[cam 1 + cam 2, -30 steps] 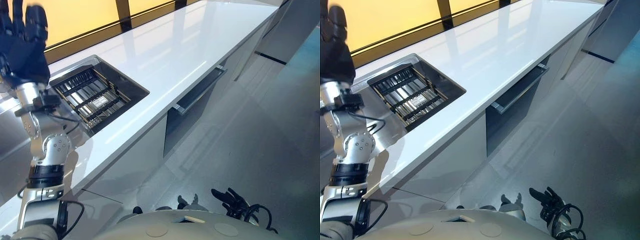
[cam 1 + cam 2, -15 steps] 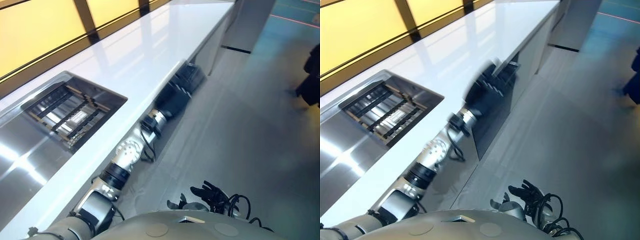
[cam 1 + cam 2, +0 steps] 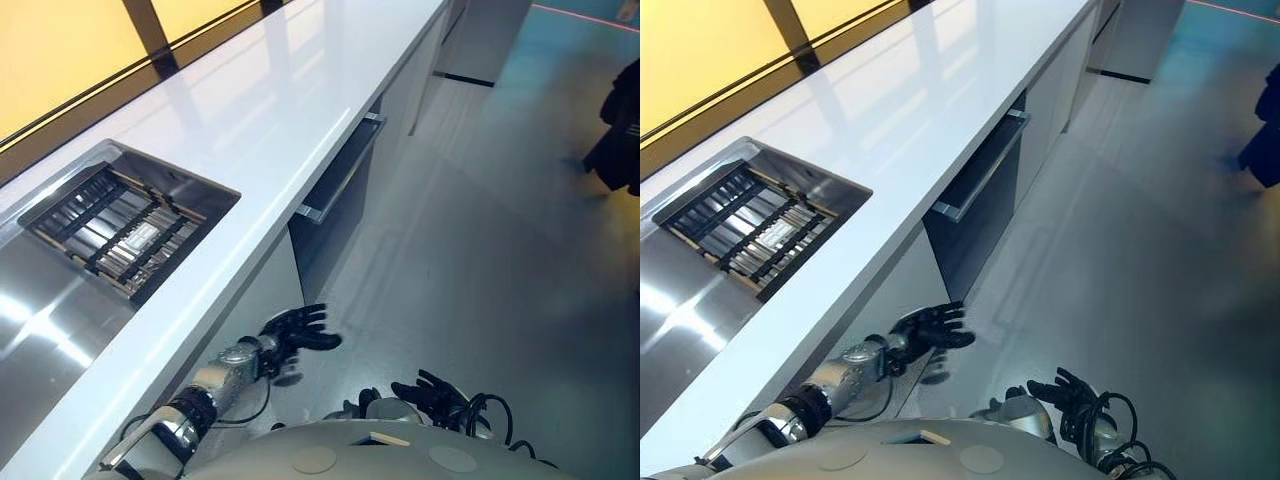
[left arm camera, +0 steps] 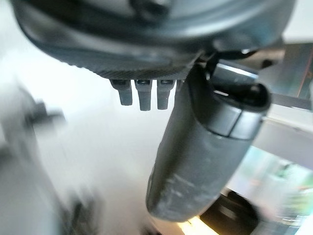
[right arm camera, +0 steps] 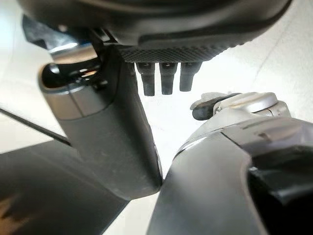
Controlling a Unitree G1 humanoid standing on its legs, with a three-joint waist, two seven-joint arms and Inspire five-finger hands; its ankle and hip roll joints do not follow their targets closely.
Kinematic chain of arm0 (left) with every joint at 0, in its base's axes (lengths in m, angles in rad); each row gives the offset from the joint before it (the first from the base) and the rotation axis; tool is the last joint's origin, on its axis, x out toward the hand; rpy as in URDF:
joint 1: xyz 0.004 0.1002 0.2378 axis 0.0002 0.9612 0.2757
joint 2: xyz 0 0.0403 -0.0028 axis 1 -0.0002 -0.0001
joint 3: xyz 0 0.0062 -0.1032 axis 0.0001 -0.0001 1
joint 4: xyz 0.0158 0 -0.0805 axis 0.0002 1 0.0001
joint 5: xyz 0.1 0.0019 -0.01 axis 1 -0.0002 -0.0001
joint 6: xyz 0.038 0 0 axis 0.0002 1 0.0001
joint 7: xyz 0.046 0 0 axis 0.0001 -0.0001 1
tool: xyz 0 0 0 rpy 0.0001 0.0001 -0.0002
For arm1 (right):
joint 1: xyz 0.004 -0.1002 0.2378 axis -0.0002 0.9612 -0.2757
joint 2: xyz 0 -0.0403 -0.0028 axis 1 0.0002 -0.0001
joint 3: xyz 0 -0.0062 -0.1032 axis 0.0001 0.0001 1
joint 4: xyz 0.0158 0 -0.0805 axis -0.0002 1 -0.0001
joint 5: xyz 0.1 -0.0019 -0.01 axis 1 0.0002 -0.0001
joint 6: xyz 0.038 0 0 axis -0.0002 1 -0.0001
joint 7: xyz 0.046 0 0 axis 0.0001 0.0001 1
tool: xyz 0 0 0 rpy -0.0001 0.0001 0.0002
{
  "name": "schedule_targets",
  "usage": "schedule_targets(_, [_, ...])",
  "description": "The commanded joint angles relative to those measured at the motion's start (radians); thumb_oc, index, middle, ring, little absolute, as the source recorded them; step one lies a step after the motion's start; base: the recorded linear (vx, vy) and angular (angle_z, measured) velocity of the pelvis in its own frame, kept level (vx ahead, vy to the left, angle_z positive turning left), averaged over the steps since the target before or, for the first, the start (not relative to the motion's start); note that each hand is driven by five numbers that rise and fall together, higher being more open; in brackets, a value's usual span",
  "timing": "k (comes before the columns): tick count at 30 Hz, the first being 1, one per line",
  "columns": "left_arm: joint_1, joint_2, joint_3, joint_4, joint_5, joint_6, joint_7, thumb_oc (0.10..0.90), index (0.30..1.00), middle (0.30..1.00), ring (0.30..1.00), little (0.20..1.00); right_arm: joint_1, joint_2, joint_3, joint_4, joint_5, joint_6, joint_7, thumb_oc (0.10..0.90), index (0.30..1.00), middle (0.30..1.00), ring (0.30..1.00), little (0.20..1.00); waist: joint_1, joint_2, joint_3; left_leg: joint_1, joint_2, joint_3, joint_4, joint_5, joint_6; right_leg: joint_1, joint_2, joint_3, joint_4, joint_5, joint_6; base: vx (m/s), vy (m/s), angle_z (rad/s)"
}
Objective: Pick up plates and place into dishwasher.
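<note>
No plate is in sight. The dishwasher's dark door [image 3: 330, 225] sits under the white counter [image 3: 270, 110] with a long silver handle [image 3: 345, 170], and it stands slightly ajar at the top. My left hand [image 3: 295, 330] hangs below the counter edge, in front of the pale cabinet and short of the door, its fingers [image 4: 144, 95] straight and holding nothing. My right hand [image 3: 435, 393] hangs low near the floor with fingers [image 5: 164, 78] straight and spread, also without a load.
A steel sink [image 3: 40, 310] is set into the counter at the left, with a dark slatted rack [image 3: 115, 225] in its basin. A person in dark clothes [image 3: 620, 130] stands at the right edge on the grey floor [image 3: 500, 250].
My left arm has swung down from above the sink, past the dishwasher handle, to below the counter edge. The whole view has also shifted as the head moved.
</note>
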Motion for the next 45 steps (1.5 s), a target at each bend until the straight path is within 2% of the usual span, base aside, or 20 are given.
schedule_targets(1, [-0.043, -0.072, 0.106, 0.138, 0.071, -0.079, -0.052, 0.800, 0.900, 0.900, 0.900, 0.900, -0.078, -0.011, 0.027, 0.008, -0.076, -0.017, 0.045, 0.800, 0.900, 0.900, 0.900, 0.900, 0.006, 0.018, 0.000, -0.011, -0.056, -0.069, 0.032, -0.092, 0.055, -0.014, 0.046, -0.100, 0.107, -0.074, 0.063, 0.00, 0.000, 0.00])
schedule_targets(3, [-0.003, -0.082, 0.212, 0.304, 0.109, -0.123, -0.069, 0.800, 0.900, 0.900, 0.900, 0.900, -0.083, -0.008, 0.040, 0.015, -0.103, -0.011, 0.054, 0.800, 0.900, 0.900, 0.900, 0.900, 0.017, 0.014, -0.004, -0.014, -0.057, -0.075, 0.034, -0.089, 0.048, -0.010, 0.046, -0.107, 0.103, -0.077, 0.058, 0.00, 0.002, -0.02])
schedule_targets(6, [0.060, -0.085, 0.338, 0.417, 0.172, -0.154, -0.078, 0.800, 0.900, 0.900, 0.900, 0.900, -0.078, -0.003, 0.050, 0.028, -0.144, -0.010, 0.073, 0.800, 0.900, 0.900, 0.900, 0.900, 0.031, 0.006, -0.005, -0.014, -0.060, -0.083, 0.030, -0.089, 0.043, -0.002, 0.046, -0.115, 0.092, -0.081, 0.051, 0.01, 0.005, -0.08])
schedule_targets(9, [0.108, -0.085, 0.436, 0.495, 0.166, -0.169, -0.098, 0.800, 0.900, 0.900, 0.900, 0.900, -0.077, -0.003, 0.047, 0.047, -0.164, -0.019, 0.081, 0.800, 0.900, 0.900, 0.900, 0.900, 0.048, -0.001, -0.007, -0.014, -0.063, -0.097, 0.024, -0.089, 0.041, 0.009, 0.048, -0.118, 0.078, -0.081, 0.044, 0.01, -0.002, 0.05])
schedule_targets(12, [0.137, -0.080, 0.491, 0.535, 0.164, -0.180, -0.086, 0.800, 0.900, 0.900, 0.900, 0.900, -0.076, -0.007, 0.042, 0.057, -0.170, -0.024, 0.089, 0.800, 0.900, 0.900, 0.900, 0.900, 0.061, -0.006, -0.005, -0.017, -0.062, -0.108, 0.024, -0.086, 0.036, 0.014, 0.047, -0.120, 0.071, -0.082, 0.040, 0.01, 0.003, 0.12])
schedule_targets(18, [0.160, -0.080, 0.495, 0.553, 0.234, -0.211, -0.045, 0.800, 0.900, 0.900, 0.900, 0.900, -0.081, -0.006, 0.051, 0.067, -0.171, -0.031, 0.101, 0.800, 0.900, 0.900, 0.900, 0.900, 0.081, -0.008, -0.001, -0.026, -0.060, -0.122, 0.028, -0.083, 0.031, 0.012, 0.046, -0.124, 0.076, -0.087, 0.038, -0.01, 0.002, 0.14])
schedule_targets(26, [0.128, -0.087, 0.419, 0.517, 0.291, -0.262, 0.004, 0.800, 0.900, 0.900, 0.900, 0.900, -0.094, -0.003, 0.070, 0.072, -0.170, -0.031, 0.109, 0.800, 0.900, 0.900, 0.900, 0.900, 0.085, -0.009, -0.005, -0.026, -0.062, -0.133, 0.027, -0.086, 0.031, 0.014, 0.047, -0.125, 0.072, -0.086, 0.038, 0.00, -0.002, 0.03])
schedule_targets(35, [0.101, -0.084, 0.376, 0.498, 0.299, -0.224, 0.032, 0.800, 0.900, 0.900, 0.900, 0.900, -0.094, -0.002, 0.086, 0.083, -0.170, -0.019, 0.099, 0.800, 0.900, 0.900, 0.900, 0.900, 0.077, -0.008, -0.011, -0.025, -0.059, -0.128, 0.028, -0.083, 0.029, 0.016, 0.045, -0.120, 0.060, -0.076, 0.039, 0.00, -0.003, 0.04])
schedule_targets(36, [0.100, -0.083, 0.377, 0.500, 0.303, -0.220, 0.034, 0.800, 0.900, 0.900, 0.900, 0.900, -0.094, -0.003, 0.085, 0.086, -0.169, -0.022, 0.098, 0.410, 0.566, 0.566, 0.566, 0.510, 0.076, -0.008, -0.011, -0.024, -0.059, -0.128, 0.028, -0.084, 0.029, 0.016, 0.045, -0.120, 0.059, -0.076, 0.039, 0.00, 0.000, 0.00])
schedule_targets(37, [0.100, -0.082, 0.376, 0.502, 0.304, -0.218, 0.036, 0.800, 0.900, 0.900, 0.900, 0.900, -0.094, -0.004, 0.085, 0.086, -0.171, -0.024, 0.095, 0.196, 0.382, 0.382, 0.382, 0.296, 0.076, -0.008, -0.012, -0.024, -0.059, -0.127, 0.027, -0.084, 0.029, 0.016, 0.045, -0.120, 0.059, -0.075, 0.039, 0.00, 0.000, 0.00])
schedule_targets(38, [0.101, -0.082, 0.378, 0.505, 0.304, -0.216, 0.035, 0.800, 0.900, 0.900, 0.900, 0.900, -0.094, -0.004, 0.085, 0.084, -0.176, -0.031, 0.088, 0.196, 0.382, 0.382, 0.382, 0.296, 0.075, -0.008, -0.012, -0.022, -0.059, -0.126, 0.026, -0.084, 0.029, 0.017, 0.046, -0.120, 0.058, -0.075, 0.039, 0.00, 0.000, 0.00])
schedule_targets(39, [0.102, -0.082, 0.380, 0.505, 0.303, -0.217, 0.033, 0.800, 0.900, 0.900, 0.900, 0.900, -0.094, -0.004, 0.085, 0.083, -0.177, -0.038, 0.081, 0.100, 0.300, 0.300, 0.300, 0.200, 0.075, -0.008, -0.012, -0.021, -0.059, -0.125, 0.025, -0.084, 0.029, 0.017, 0.045, -0.119, 0.057, -0.075, 0.039, 0.00, 0.000, 0.00])
schedule_targets(45, [0.100, -0.088, 0.378, 0.503, 0.290, -0.224, 0.034, 0.800, 0.900, 0.900, 0.900, 0.900, -0.098, -0.010, 0.085, 0.072, -0.225, -0.069, 0.018, 0.100, 0.300, 0.300, 0.300, 0.200, 0.074, -0.010, -0.012, -0.022, -0.060, -0.125, 0.024, -0.086, 0.031, 0.014, 0.045, -0.113, 0.057, -0.073, 0.040, 0.00, 0.000, 0.00])
